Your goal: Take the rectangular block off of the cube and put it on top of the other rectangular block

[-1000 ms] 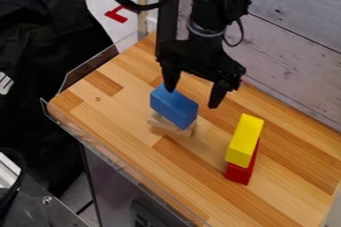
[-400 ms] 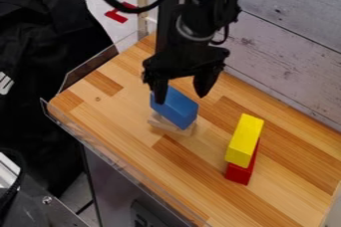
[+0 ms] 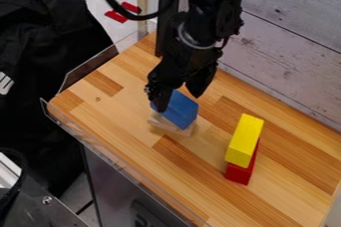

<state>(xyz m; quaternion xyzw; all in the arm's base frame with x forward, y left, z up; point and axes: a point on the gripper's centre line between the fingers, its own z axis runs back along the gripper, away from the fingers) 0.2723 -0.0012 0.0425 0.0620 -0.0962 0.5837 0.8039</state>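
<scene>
Tool open at blue block

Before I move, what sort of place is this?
Probably a robot lab workstation: a black arm over a wooden tabletop, clear plastic edging, and stacked coloured blocks like the yellow one.
</scene>
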